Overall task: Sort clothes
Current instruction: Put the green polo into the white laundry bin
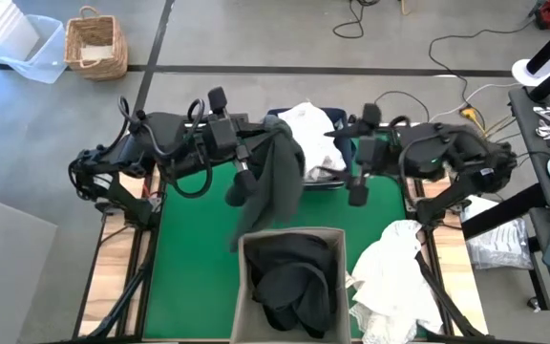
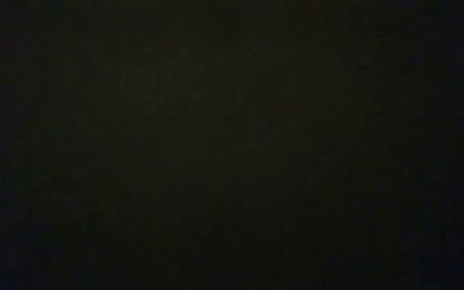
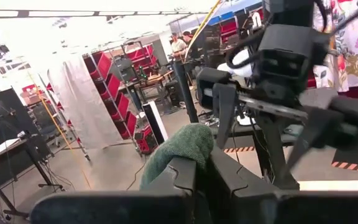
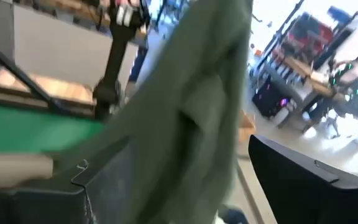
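My left claw (image 1: pixel 256 158) grips the green garment (image 1: pixel 273 186) while my right claw (image 1: pixel 355 182) hangs released; next I hand it over to my right claw.

A dark green garment (image 1: pixel 275 186) hangs lifted over black clothes (image 1: pixel 292 277), with white garments (image 1: pixel 394 277) heaped beside.

— What sort of place was it?
— A robotics lab or workshop — a bare concrete floor (image 1: pixel 256 38) with loose cables (image 1: pixel 447 48), red storage racks (image 3: pixel 114 102) and cluttered workbenches (image 3: pixel 151 81), and people (image 3: pixel 179 46) standing at the back.
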